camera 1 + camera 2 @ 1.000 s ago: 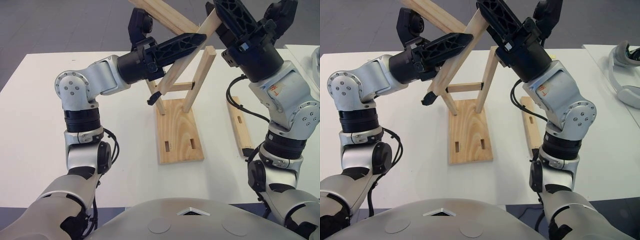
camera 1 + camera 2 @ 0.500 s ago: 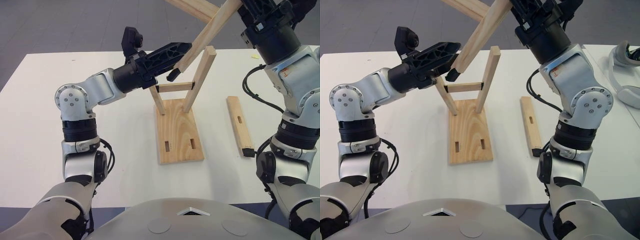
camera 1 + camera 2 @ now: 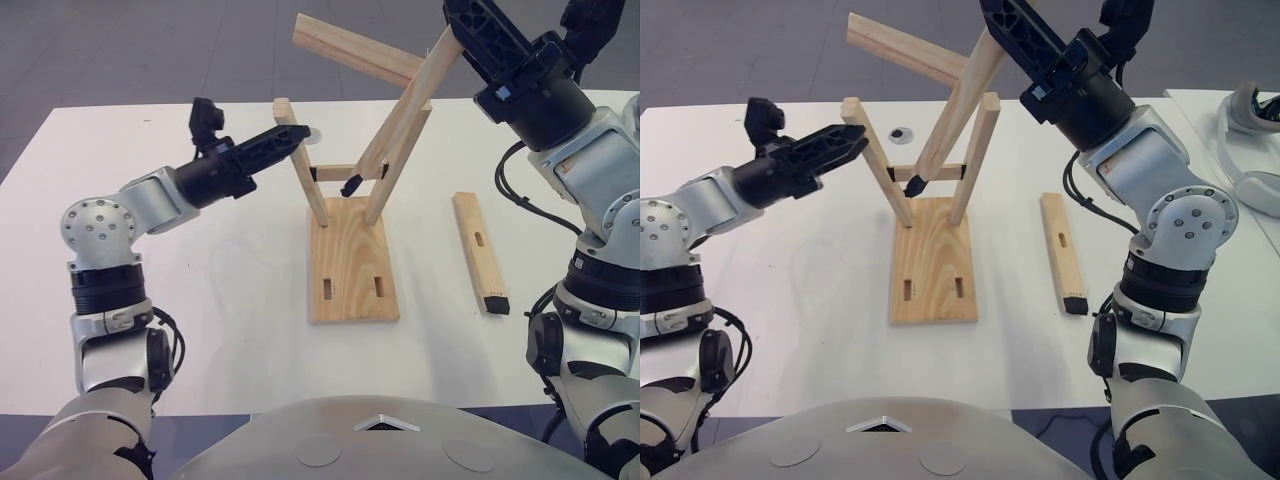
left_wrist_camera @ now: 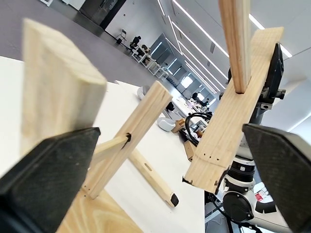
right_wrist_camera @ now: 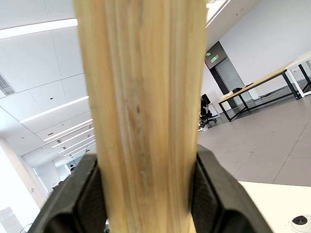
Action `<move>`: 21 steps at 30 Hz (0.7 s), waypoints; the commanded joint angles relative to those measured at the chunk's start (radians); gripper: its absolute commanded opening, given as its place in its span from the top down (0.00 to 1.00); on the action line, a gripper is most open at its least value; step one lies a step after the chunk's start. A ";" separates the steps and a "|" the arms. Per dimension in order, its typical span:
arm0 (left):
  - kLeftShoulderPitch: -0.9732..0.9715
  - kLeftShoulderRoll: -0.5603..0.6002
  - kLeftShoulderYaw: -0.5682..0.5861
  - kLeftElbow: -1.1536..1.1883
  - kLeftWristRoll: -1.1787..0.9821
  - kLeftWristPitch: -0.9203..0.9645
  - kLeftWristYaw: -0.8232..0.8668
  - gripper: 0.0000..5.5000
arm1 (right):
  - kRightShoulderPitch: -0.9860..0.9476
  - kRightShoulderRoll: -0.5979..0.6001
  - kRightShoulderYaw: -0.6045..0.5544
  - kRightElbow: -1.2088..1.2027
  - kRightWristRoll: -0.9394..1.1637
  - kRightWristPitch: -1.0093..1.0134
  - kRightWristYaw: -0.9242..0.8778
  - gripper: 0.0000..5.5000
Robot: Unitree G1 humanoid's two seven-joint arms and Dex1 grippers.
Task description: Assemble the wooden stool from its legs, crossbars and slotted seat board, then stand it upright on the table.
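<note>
The slotted seat board [image 3: 350, 275] lies flat on the white table. Two legs [image 3: 300, 165] [image 3: 398, 160] stand in its far slots, joined by a crossbar [image 3: 335, 172]. The two near slots are empty. My left gripper [image 3: 298, 135] is open, its fingers [image 4: 53, 165] to one side of the left leg's top, apart from it. My right gripper [image 3: 470, 35] is shut on a second leg frame [image 3: 405, 105] held high and tilted. That frame's black-tipped lower end [image 3: 351, 187] hangs beside the crossbar, and its own crossbar [image 3: 355, 48] juts back to the left.
A loose slotted wooden bar [image 3: 480, 250] lies on the table right of the seat board. A small dark disc [image 3: 902, 131] sits behind the standing legs. A white curved device [image 3: 1255, 115] rests at the far right edge. Bare table lies left of and in front of the board.
My left gripper has let go of the tilted frame and drawn back left to the standing leg's top. The right gripper has swung the frame down, its lower end now by the crossbar.
</note>
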 commanded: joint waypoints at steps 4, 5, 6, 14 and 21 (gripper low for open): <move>-0.007 0.029 0.052 -0.103 -0.047 -0.006 -0.027 0.02 | 0.030 -0.010 0.002 -0.029 -0.021 0.010 0.004 0.63; -0.008 0.030 0.056 -0.119 -0.052 -0.011 -0.018 0.02 | 0.033 -0.015 0.006 -0.033 -0.038 0.010 0.006 0.63; -0.020 0.037 0.062 -0.142 -0.055 -0.021 -0.006 0.02 | 0.035 -0.029 0.023 -0.045 -0.090 0.009 0.017 0.63; -0.154 0.050 0.034 -0.193 0.002 -0.085 0.085 0.02 | 0.013 -0.006 0.040 -0.068 -0.140 0.005 0.044 0.63; -0.158 0.014 -0.032 -0.152 0.144 -0.125 0.182 0.02 | -0.004 0.018 0.040 -0.096 -0.108 0.004 0.035 0.63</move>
